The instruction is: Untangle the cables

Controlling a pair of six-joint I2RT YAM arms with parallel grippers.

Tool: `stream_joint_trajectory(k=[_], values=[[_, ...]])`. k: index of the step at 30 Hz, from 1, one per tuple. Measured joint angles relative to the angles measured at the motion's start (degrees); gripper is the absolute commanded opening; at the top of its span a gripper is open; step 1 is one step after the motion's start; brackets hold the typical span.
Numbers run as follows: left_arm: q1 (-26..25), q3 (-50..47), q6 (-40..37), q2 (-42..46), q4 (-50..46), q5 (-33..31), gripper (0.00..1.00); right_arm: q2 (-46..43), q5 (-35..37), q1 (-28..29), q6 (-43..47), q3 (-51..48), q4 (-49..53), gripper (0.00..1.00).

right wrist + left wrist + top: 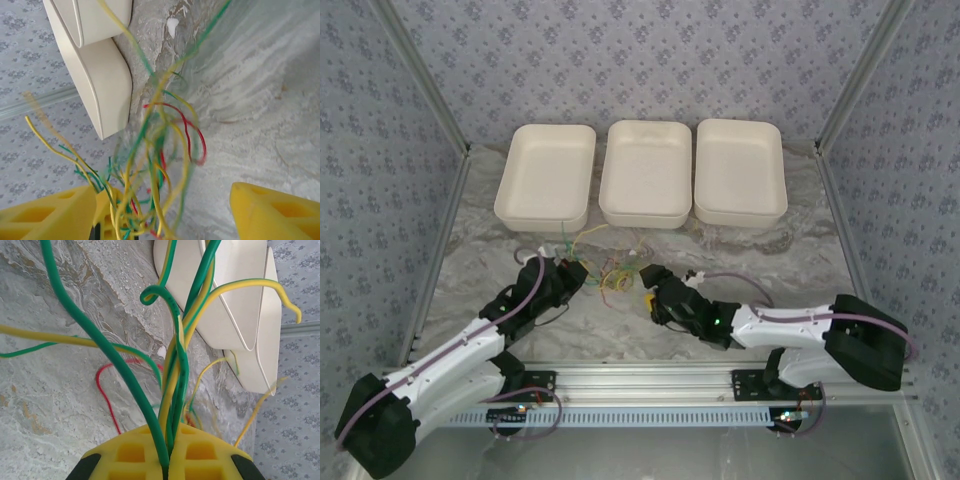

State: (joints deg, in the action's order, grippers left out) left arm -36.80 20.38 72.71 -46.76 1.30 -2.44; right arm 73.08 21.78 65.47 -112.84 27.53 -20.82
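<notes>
Left hand [570,272] is clamped tight on green and yellow strands of the cables [610,270], which lie bunched mid-counter between my two hands. Right hand [655,292] sits at the tangle's 4 o'clock, fingers spread wide, strands loose beside one finger. At 12 o'clock the three white trays [645,175] crowd close, stray ends near their front walls. Bare counter [610,335] opens toward 6 o'clock, with more out at 3 o'clock.

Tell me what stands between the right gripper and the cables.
Nothing visible does. The right gripper is open, and the cables hang between its jaws, bunched toward one side. The left gripper is shut on green and yellow strands of the same tangle.
</notes>
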Motion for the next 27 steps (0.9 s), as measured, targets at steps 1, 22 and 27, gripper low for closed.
stream_joint_trajectory(k=[1,22,27], values=[[-0.09,0.0,0.0,0.0,0.04,0.0,0.0,-0.83,0.48,0.57,-0.46,-0.48,0.15,0.82],[-1.25,-0.52,0.0,0.74,-0.35,-0.76,0.0,17.29,-5.09,-9.92,-4.42,1.84,-15.82,0.0],[-1.14,-1.01,0.0,4.28,-4.9,-3.48,0.0,4.13,-4.81,-12.0,0.39,1.92,-4.55,0.0]])
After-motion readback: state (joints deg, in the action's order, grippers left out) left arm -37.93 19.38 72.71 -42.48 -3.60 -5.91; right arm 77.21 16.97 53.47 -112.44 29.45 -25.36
